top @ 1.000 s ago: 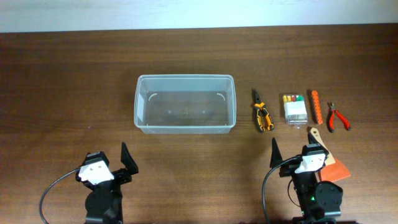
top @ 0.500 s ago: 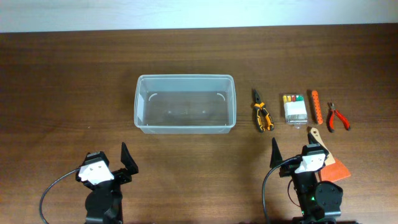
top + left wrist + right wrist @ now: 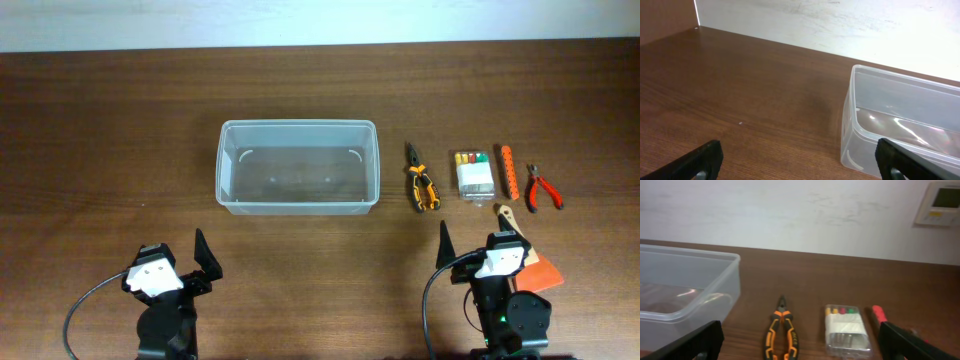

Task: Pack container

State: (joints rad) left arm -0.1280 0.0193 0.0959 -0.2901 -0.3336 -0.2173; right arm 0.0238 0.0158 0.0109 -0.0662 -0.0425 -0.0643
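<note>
The clear plastic container (image 3: 298, 166) stands empty at the table's middle; it also shows in the left wrist view (image 3: 905, 122) and the right wrist view (image 3: 685, 287). To its right lie orange-black pliers (image 3: 421, 185) (image 3: 782, 332), a clear bit case (image 3: 473, 173) (image 3: 846, 330), an orange tool (image 3: 508, 172) (image 3: 879, 314) and small red pliers (image 3: 541, 188). My left gripper (image 3: 190, 262) (image 3: 800, 162) is open and empty near the front left. My right gripper (image 3: 470, 255) (image 3: 802, 340) is open and empty in front of the tools.
A wooden-handled scraper with an orange blade (image 3: 525, 255) lies next to my right arm. A white wall (image 3: 790, 210) borders the table's far edge, with a thermostat (image 3: 940, 197) on it.
</note>
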